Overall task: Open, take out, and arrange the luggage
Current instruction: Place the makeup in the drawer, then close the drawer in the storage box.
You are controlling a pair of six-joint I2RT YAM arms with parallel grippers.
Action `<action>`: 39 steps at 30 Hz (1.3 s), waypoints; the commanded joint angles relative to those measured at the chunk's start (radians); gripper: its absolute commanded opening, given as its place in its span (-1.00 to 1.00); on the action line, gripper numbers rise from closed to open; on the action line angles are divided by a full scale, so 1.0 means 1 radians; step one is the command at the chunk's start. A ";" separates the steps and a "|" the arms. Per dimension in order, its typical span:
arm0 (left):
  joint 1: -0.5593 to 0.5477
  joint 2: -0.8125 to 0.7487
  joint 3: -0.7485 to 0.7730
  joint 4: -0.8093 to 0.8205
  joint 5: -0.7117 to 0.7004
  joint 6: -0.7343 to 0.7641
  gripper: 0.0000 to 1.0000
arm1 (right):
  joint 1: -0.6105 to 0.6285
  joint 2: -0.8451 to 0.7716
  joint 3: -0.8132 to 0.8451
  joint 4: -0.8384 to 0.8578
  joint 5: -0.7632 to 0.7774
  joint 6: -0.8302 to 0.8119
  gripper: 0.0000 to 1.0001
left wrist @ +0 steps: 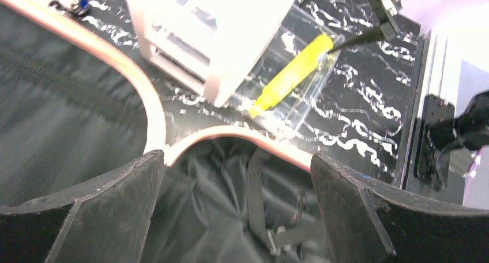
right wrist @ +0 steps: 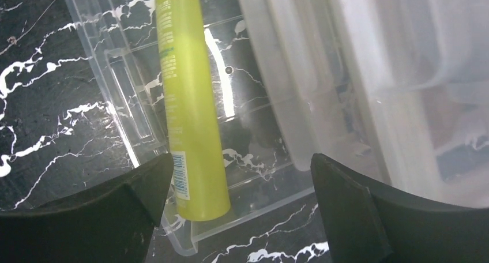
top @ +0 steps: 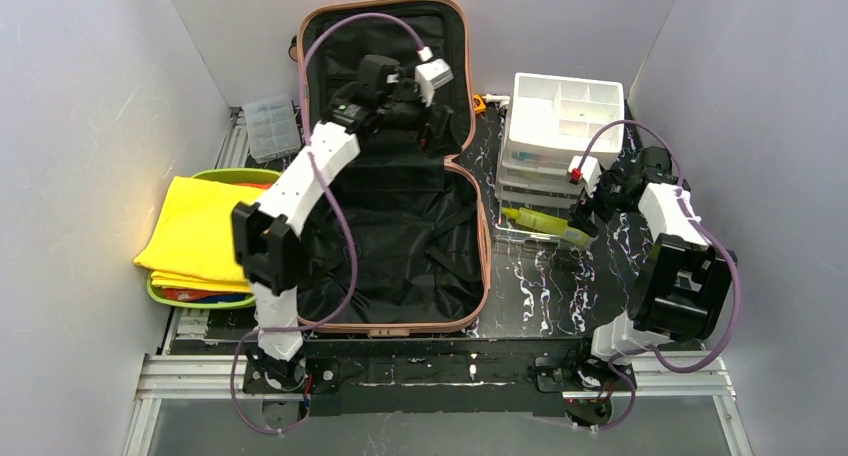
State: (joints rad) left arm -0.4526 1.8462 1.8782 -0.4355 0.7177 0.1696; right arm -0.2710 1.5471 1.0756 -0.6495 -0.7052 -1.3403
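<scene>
- Luggage lies open flat at table centre, just beyond the arm bases; only black lining and straps show in its near half.
- Right gripper hangs over a clear drawer to the right of the luggage, fingers spread wide, gripping nothing. A yellow-green tube lies lengthwise in the drawer, under the left finger.
- Step, as I judge it: taking out the tube. Best to come down astride it, keeping that finger off the tube's near end and the drawer's front wall.
- Left gripper hovers farther in, by the hinge, fingers wide and empty; keep it clear of the straps.
- Count, near to far: one luggage, one green tray with yellow cloth, one tube, one pulled-out drawer, one white drawer organizer, one small compartment box.
</scene>
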 commanded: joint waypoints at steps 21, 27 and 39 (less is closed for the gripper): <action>-0.213 0.464 0.491 0.479 0.093 -0.342 0.97 | 0.012 -0.200 -0.165 -0.252 -0.037 -0.257 0.75; -0.246 0.525 0.516 0.485 0.094 -0.202 0.97 | 0.013 -0.232 -0.263 -0.160 -0.035 -0.269 0.79; -0.326 0.568 0.477 0.308 0.034 0.399 0.82 | 0.027 -0.252 -0.225 -0.267 -0.086 -0.347 0.85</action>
State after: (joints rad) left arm -0.7368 2.4184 2.3821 -0.0036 0.7914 0.3012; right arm -0.2470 1.2911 0.7933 -0.8345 -0.7589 -1.6485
